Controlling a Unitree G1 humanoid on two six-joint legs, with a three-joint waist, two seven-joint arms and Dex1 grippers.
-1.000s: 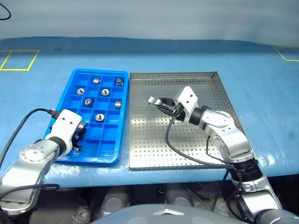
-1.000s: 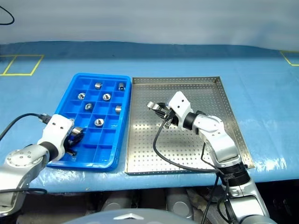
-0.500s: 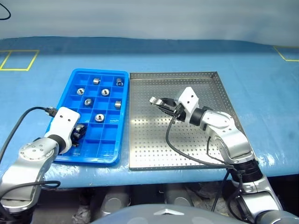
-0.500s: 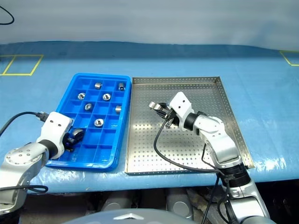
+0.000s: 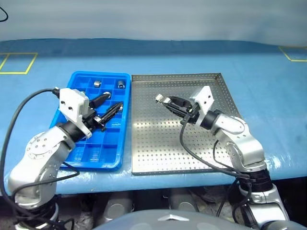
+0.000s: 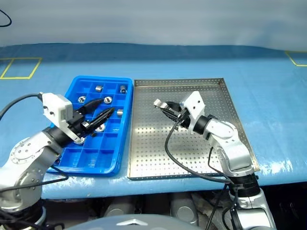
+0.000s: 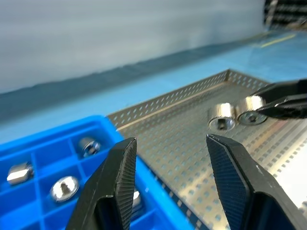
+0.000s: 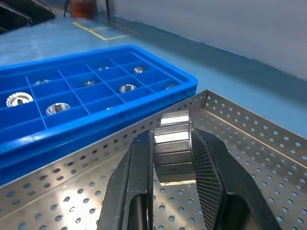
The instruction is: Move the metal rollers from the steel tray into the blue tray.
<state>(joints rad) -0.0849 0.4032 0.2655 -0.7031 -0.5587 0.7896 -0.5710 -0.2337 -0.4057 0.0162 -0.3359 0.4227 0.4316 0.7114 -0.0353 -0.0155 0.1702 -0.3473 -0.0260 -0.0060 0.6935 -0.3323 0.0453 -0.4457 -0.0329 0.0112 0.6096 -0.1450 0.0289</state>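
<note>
— Right gripper [image 5: 165,100]?
— Pinched on a short stack of rollers [image 8: 173,146], held level above the steel tray [image 5: 158,153], toward its far left part. Fingers [image 8: 139,172] pressed against both sides of the stack.

— Left gripper [image 5: 106,106]?
— Spread, nothing between the fingers [image 7: 115,184]. Hangs over the right half of the blue tray [image 5: 98,158], pointing level toward the steel tray and the other gripper.

— Other rollers?
— Loose ones [image 6: 99,88] sit singly in compartments of the blue tray, mostly toward its far end; near rows look bare. Perforated floor of the steel tray bare as well.

— Trays?
— Side by side near the front edge of the table, blue one on the left, long edges close together, just apart.

— Any writing, labels?
— None readable anywhere.

— Surface and room?
— Blue cover [image 5: 268,81] over the whole table, slightly wrinkled and glossy near the front edge. Yellow tape outline [image 5: 18,63] at the far left, another yellow corner [image 5: 291,52] at the far right. Pale plain wall [image 5: 153,19] behind the far edge.

— Arm poses?
— Left arm bent up from the front left corner, white wrist block raised over the blue tray's left edge, black cable looping out to the left. Right arm reaches in from the front right, elbow over the steel tray's right rim, forearm angled toward the far left, cable drooping across the tray.
</note>
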